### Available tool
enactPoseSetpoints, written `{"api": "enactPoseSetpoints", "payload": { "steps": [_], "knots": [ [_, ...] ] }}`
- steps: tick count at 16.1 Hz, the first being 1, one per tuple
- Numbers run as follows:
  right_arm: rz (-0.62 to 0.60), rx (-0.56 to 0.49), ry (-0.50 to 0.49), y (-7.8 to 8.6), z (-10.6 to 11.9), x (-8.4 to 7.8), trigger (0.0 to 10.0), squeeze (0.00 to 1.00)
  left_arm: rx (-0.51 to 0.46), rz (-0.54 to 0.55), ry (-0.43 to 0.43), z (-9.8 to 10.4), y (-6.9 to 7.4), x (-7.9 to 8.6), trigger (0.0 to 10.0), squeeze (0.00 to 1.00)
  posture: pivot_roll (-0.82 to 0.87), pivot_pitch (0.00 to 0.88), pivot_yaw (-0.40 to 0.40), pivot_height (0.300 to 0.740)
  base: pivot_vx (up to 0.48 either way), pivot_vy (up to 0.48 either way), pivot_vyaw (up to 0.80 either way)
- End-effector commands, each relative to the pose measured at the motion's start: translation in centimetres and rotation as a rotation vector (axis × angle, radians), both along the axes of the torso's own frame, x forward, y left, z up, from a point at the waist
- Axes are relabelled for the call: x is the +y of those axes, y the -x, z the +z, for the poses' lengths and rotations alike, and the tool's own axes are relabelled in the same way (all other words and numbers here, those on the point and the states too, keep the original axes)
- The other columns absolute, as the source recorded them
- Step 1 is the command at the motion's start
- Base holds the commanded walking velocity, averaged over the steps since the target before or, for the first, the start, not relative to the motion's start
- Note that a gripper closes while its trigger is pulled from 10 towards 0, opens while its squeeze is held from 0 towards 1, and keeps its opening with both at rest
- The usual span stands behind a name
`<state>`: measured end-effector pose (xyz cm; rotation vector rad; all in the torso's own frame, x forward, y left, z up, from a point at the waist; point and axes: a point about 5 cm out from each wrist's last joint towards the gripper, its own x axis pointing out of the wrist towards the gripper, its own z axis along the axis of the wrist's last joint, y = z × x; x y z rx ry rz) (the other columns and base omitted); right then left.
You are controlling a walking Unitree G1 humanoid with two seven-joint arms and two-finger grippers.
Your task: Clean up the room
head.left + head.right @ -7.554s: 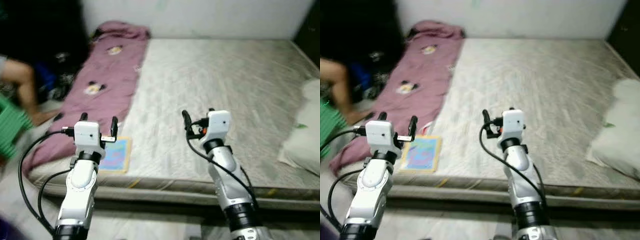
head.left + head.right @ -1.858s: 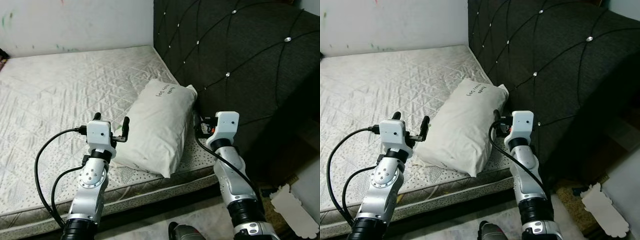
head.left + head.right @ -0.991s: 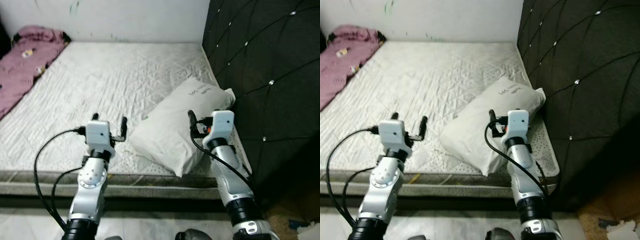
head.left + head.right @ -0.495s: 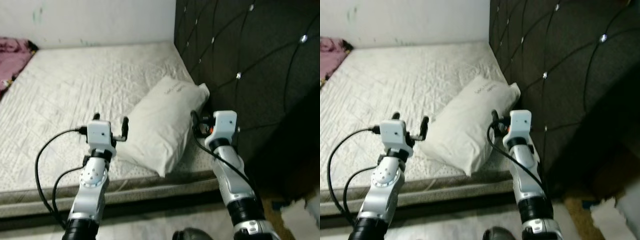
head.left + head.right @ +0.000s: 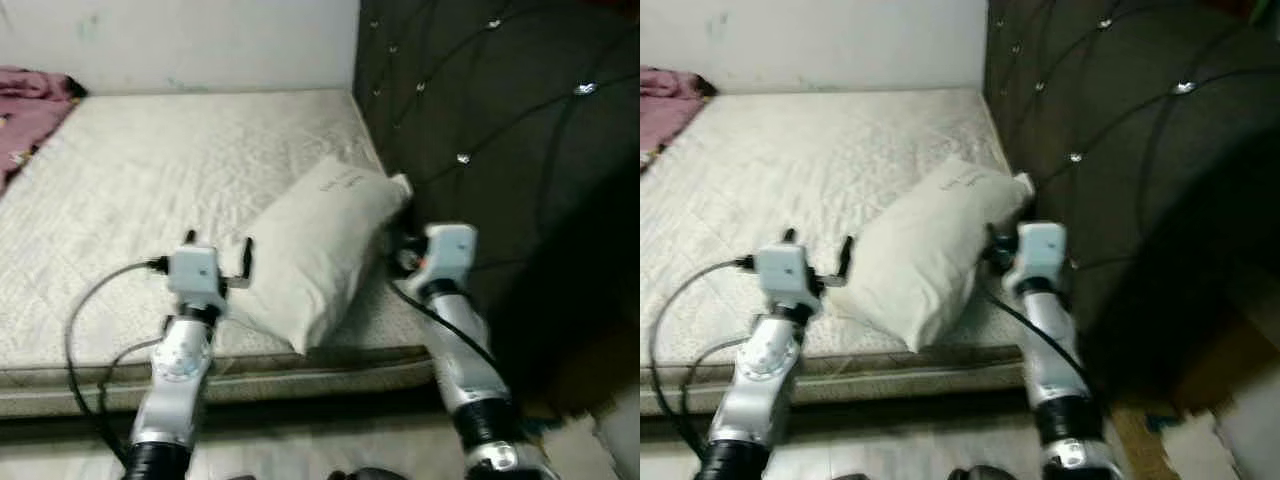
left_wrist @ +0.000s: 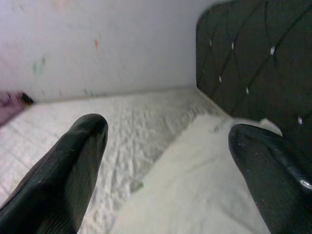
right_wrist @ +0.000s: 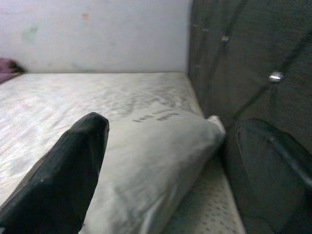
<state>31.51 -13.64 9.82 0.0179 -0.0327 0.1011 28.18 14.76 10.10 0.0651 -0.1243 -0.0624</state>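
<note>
Pillow [image 5: 318,245]: lay on the bare mattress [image 5: 150,180] at center frame of the left eye view, one end pushed up against the dark tufted headboard [image 5: 480,130], the other hanging near the mattress's front edge.
Long axis: ran on a slant, from the lower middle of the frame up and rightward toward the headboard.
Left pincer [image 5: 218,252]: raised at lower left of center, its two black fingers spread apart and empty; the pillow's near corner sat just beside it, toward the right.
Left wrist view: the fingers [image 6: 73,161] stood wide apart, with the pillow [image 6: 195,180] filling the space ahead between them, not touched.
Right pincer [image 7: 170,161]: up at the pillow's far flank, close to the gap between pillow and headboard; fingers parted and holding nothing, as the right wrist view showed.
Right wrist view: the pillow [image 7: 156,151] lay straight ahead, its long side leading away toward the wall.
Bracket: the two pincers stood one on each side of the pillow, left at the outer long edge, right at the headboard side.
Nearer arm: judged about equal; the right looked a shade closer to the cloth, though blur made contact impossible to tell.
Likely step: probably closing in from both sides to lift or square the pillow.
Elsewhere: a pink blanket [image 5: 30,105] bunched at the upper left corner, well apart.
</note>
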Motion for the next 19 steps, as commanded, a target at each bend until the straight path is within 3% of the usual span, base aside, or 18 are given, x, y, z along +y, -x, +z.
{"api": "enactPoseSetpoints", "payload": {
  "steps": [1, 5, 15, 19],
  "knots": [
    [0.001, -0.009, 0.011, -0.11, 0.28, -0.07, 10.0, 0.00, -0.018, -0.016, 0.006, 0.29, 0.07, -0.18, 10.0, 0.00, -0.09, 0.000, 0.009, 0.740, 0.000, 0.000, 0.00],
    [0.003, -0.013, 0.013, -0.12, 0.33, -0.03, 10.0, 0.00, -0.022, -0.026, 0.010, 0.37, 0.10, -0.20, 10.0, 0.00, -0.09, 0.000, 0.012, 0.740, 0.123, 0.000, 0.36],
    [-0.005, -0.004, 0.010, -0.15, 0.23, -0.03, 10.0, 0.00, -0.018, -0.036, 0.011, 0.36, 0.13, -0.20, 10.0, 0.00, -0.08, 0.000, 0.013, 0.740, 0.289, 0.000, 0.00],
    [-0.008, -0.001, 0.008, -0.20, 0.21, -0.02, 10.0, 0.00, -0.012, -0.039, 0.007, 0.26, 0.08, -0.18, 10.0, 0.00, -0.08, 0.000, 0.014, 0.740, 0.000, 0.000, 0.00]
  ]
}}
